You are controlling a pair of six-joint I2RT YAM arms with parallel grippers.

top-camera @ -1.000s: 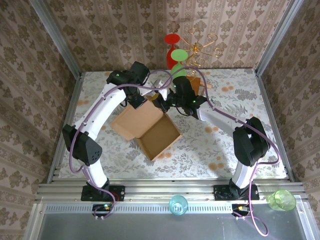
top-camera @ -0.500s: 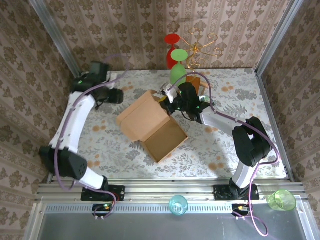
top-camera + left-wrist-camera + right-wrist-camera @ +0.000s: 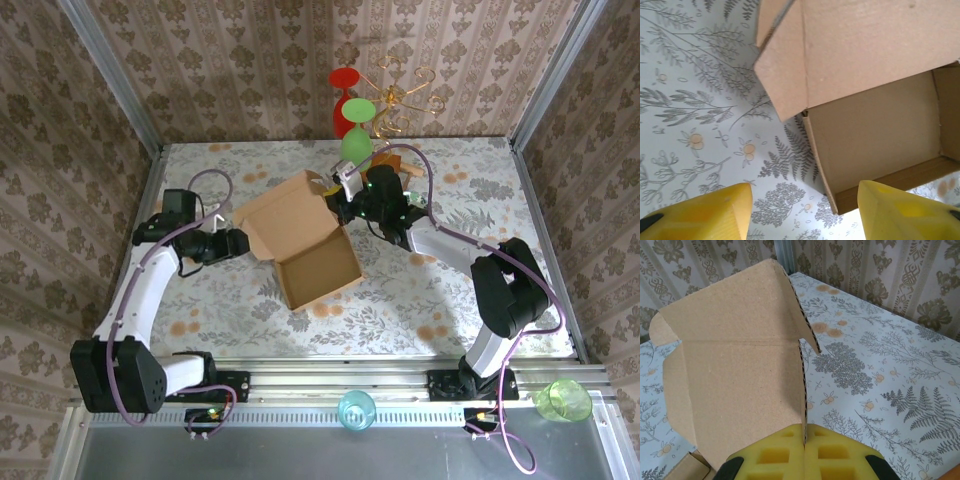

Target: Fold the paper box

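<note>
The paper box (image 3: 312, 262) lies open mid-table, its tray toward the front and its lid panel (image 3: 290, 210) standing up behind. My right gripper (image 3: 345, 196) is shut on the lid's far right edge. In the right wrist view the yellow pads (image 3: 775, 457) of the right gripper (image 3: 804, 440) pinch the corrugated edge of the box lid (image 3: 735, 375). My left gripper (image 3: 246, 244) hovers open just left of the box, clear of it. The left wrist view has the left gripper (image 3: 805, 215) with its fingers (image 3: 705, 215) spread wide, looking down on the box's tray (image 3: 875, 130) and side flap (image 3: 782, 80).
Red and green wine glasses (image 3: 352, 110) hang on a gold rack at the back wall, with an orange-brown board (image 3: 392, 162) below them, close behind the right gripper. A teal cup (image 3: 356, 410) and a green cup (image 3: 563, 400) stand on the front rail. Patterned walls enclose the table.
My left arm has swung from the box's far side out to the left and come down beside the box, its gripper opening. The box has turned slightly with the right gripper holding the lid.
</note>
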